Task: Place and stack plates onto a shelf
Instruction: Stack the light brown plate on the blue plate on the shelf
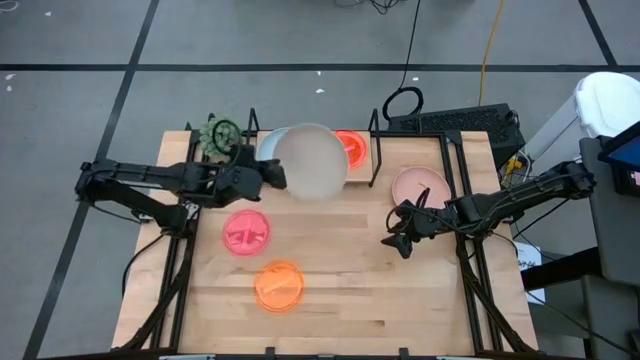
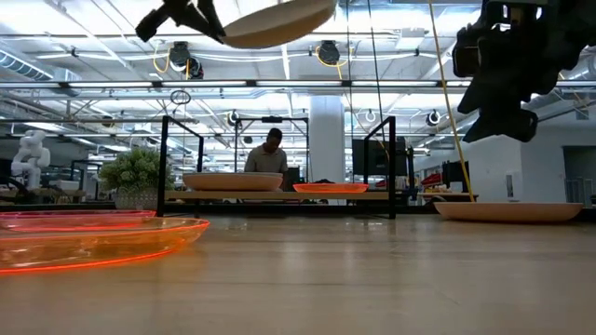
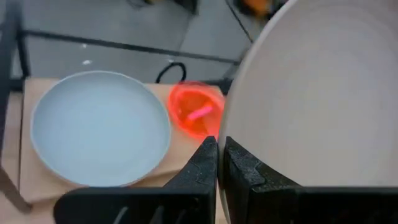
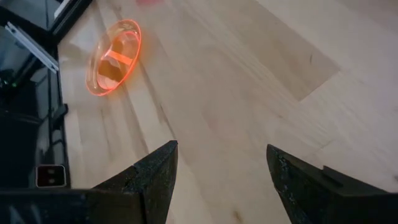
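Clamped by its rim in the left gripper (image 3: 217, 163), a cream plate (image 1: 311, 161) hangs above the shelf (image 1: 372, 160), while the right gripper (image 1: 397, 239) hovers with fingers apart over bare tabletop (image 1: 340, 270).

Grey floor (image 1: 70, 40) with black tape lines; person (image 2: 270, 154) seated behind; potted plant (image 2: 137, 175).

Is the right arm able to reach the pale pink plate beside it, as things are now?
Probably yes. The right gripper is open and empty above bare wood, and the pale pink plate lies close by on the table with nothing between them or on it.
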You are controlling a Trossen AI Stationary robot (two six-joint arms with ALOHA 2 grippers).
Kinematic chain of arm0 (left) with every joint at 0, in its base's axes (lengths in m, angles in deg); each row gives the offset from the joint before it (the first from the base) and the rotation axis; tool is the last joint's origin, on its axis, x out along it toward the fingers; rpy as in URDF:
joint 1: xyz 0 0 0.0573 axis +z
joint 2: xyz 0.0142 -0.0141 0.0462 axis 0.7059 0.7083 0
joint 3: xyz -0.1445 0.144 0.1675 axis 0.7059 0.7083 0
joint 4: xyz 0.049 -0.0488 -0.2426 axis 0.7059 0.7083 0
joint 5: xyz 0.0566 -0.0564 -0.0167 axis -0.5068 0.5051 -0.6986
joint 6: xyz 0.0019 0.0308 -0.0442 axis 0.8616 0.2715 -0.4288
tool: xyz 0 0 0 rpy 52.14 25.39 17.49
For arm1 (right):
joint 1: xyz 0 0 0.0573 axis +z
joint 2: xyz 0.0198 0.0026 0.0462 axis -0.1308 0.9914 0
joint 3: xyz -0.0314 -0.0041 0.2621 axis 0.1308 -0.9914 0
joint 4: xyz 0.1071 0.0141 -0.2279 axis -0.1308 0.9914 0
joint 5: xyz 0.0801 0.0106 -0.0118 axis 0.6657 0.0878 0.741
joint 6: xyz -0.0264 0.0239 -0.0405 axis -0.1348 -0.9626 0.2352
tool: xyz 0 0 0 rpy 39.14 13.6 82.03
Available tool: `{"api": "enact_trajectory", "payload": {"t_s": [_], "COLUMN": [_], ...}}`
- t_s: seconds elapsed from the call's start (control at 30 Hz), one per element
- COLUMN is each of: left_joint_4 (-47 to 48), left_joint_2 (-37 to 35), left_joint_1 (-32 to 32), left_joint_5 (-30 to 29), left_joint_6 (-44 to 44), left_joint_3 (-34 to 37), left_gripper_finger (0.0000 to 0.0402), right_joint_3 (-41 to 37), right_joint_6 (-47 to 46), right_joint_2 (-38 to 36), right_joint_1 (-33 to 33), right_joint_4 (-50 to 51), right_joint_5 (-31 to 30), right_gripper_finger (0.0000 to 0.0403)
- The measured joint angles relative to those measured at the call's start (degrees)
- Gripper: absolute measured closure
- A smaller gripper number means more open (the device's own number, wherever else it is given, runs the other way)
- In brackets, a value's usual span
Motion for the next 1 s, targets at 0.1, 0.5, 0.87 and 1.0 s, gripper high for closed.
{"api": "enact_trajectory", "payload": {"t_s": [0.1,0.5,0.87,1.0], "left_joint_4": [0.1,5.5,-4.9,-5.2], "left_joint_2": [2.2,16.6,25.7,26.1], "left_joint_1": [0.2,1.6,10.0,12.9], "left_joint_5": [-3.7,-7.1,-3.2,-1.8], "left_joint_6": [-11.2,-47.7,-51.0,-50.9], "left_joint_3": [0.0,0.0,0.0,0.0], "left_gripper_finger": [0.0392,0.0392,0.0392,0.0392], "right_joint_3": [0.0,0.0,0.0,0.0], "right_joint_6": [2.3,12.9,13.8,13.6], "right_joint_2": [0.0,-3.2,-10.7,-12.1], "right_joint_1": [-0.4,-3.0,-4.6,-4.5], "right_joint_4": [0.4,3.1,11.8,13.6], "right_joint_5": [0.0,0.1,0.0,0.0], "right_gripper_finger": [0.0177,0.0177,0.0177,0.0177]}}
